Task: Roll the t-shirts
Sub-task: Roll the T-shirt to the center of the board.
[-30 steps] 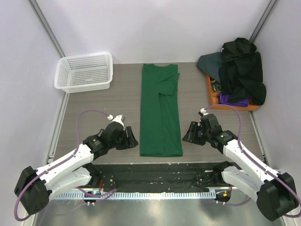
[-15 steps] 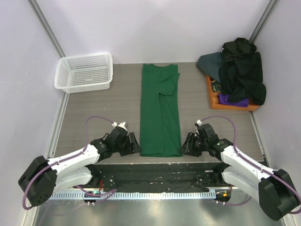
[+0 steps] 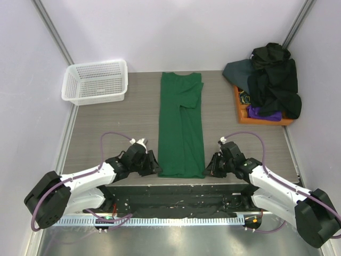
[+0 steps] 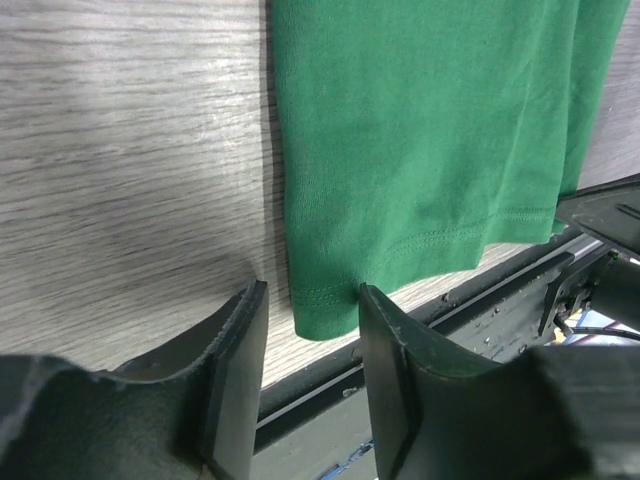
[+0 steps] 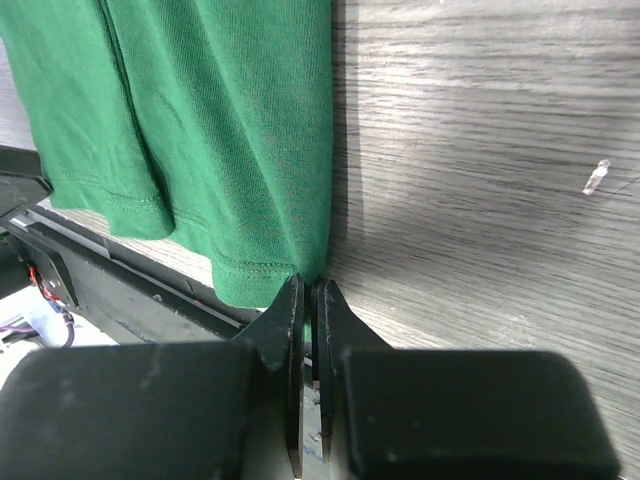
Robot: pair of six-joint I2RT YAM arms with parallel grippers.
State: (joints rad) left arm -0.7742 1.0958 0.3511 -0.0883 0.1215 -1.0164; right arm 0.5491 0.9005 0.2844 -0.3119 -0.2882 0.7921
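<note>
A dark green t-shirt, folded into a long narrow strip, lies flat down the middle of the table with its hem at the near edge. My left gripper is open at the near left hem corner. In the left wrist view the corner lies between the two spread fingers of the gripper. My right gripper is at the near right hem corner. In the right wrist view its jaws are closed to a thin slit, pinching the shirt's right edge.
A white mesh basket stands at the back left. An orange tray at the back right holds a heap of dark clothes. The table's black front rail runs just below the hem. A small white scrap lies on the wood.
Both grippers have moved in and down to the shirt's near hem corners. The right jaws have closed on the right corner, and the hem there has shifted slightly left.
</note>
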